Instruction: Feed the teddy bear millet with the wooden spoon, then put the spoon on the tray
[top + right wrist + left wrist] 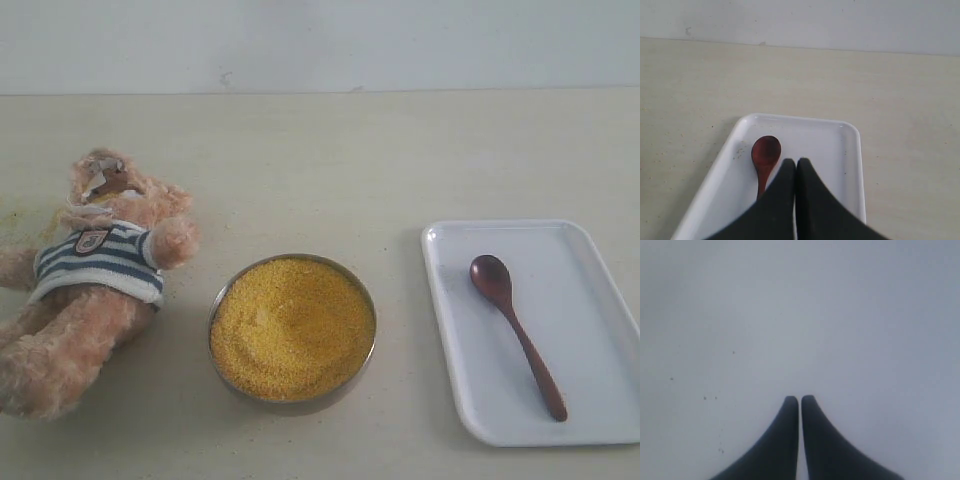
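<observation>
Reddish-brown, the wooden spoon [765, 151] lies on the tray [825, 150] just ahead of the right fingers [789, 167], clenched empty like the left fingers [791, 405]; yellow flecks at the teddy bear [95, 270] suggest the millet [292, 325] feeding has begun, with steps still left.

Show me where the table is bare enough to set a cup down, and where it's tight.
Widest bare stretch: the table behind everything, from the wall edge to the teddy bear, bowl and tray. A narrower lane runs between bowl and tray. The tray is bare right of the wooden spoon. Tightest: between bear and bowl.
</observation>
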You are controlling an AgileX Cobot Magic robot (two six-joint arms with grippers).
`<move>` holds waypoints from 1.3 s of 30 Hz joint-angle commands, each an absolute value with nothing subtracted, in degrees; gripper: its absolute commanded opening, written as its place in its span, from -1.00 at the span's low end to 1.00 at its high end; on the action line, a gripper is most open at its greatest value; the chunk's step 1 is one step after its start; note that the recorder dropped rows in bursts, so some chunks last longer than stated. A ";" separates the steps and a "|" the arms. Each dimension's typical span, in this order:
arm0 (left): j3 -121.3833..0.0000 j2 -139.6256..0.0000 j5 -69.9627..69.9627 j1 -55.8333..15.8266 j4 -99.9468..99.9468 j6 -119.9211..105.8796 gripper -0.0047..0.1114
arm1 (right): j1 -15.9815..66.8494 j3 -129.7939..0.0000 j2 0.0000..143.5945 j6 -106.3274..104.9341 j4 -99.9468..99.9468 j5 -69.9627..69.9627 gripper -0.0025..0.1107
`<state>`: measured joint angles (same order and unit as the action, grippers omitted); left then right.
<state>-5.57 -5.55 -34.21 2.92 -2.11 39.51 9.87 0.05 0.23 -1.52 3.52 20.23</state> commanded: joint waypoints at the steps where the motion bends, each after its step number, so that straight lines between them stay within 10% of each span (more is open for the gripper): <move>1: -12.98 -14.40 -35.53 3.10 -0.46 33.38 -0.85 | 9.83 0.00 0.00 -1.56 3.27 19.95 -0.96; 10: -42.12 -42.86 13.27 2.58 -32.50 39.71 -0.85 | 9.83 0.00 0.00 -1.66 3.27 19.95 -0.96; 14: -51.19 -54.86 42.12 2.50 -21.42 21.54 -0.85 | 9.83 0.00 0.00 -1.66 3.27 19.95 -0.96; 23: -55.44 -64.91 54.28 1.39 12.19 -3.20 -0.81 | 9.83 0.00 0.00 -1.66 3.27 19.95 -0.96; 26: -54.52 -65.68 52.62 1.39 14.36 -3.34 -0.58 | 9.83 0.00 0.00 -1.66 3.27 19.95 -0.96; 32: -47.26 -66.63 48.92 -3.16 19.51 -12.58 0.94 | 9.83 0.00 0.00 -1.66 3.27 19.95 -0.96; 39: -43.38 -72.29 46.30 -6.73 17.69 -8.12 0.96 | 9.83 0.00 0.00 -1.66 3.27 19.95 -0.96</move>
